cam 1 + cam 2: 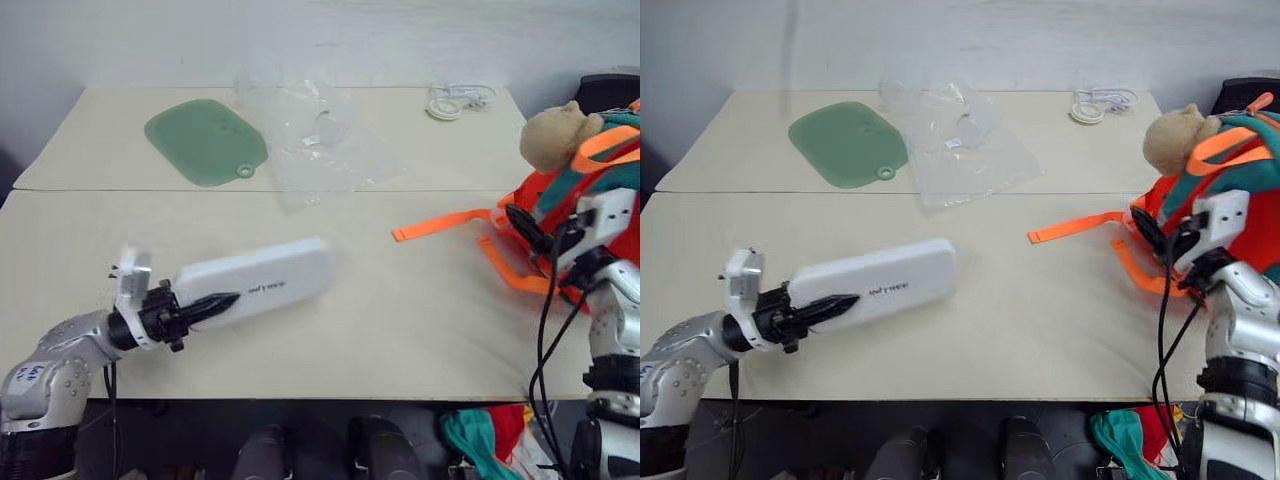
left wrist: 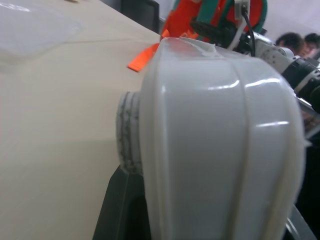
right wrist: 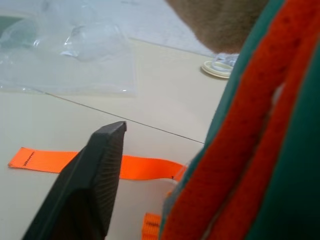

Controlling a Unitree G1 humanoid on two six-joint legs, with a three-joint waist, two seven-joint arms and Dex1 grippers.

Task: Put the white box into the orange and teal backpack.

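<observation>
Here the left hand (image 1: pixel 830 308) clasps one end of the long white rounded box (image 1: pixel 880 281) on the beige worktop (image 1: pixel 1040 330); the right hand (image 1: pixel 527 229), grip indeterminate, meets the orange-and-teal fabric backpack (image 1: pixel 600 170) at the worktop's right edge.

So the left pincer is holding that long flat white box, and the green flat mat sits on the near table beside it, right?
Not quite. The left pincer does hold the long flat white box, but the green flat mat lies on the far table, beside the clear plastic bag, as the left eye view shows.
</observation>
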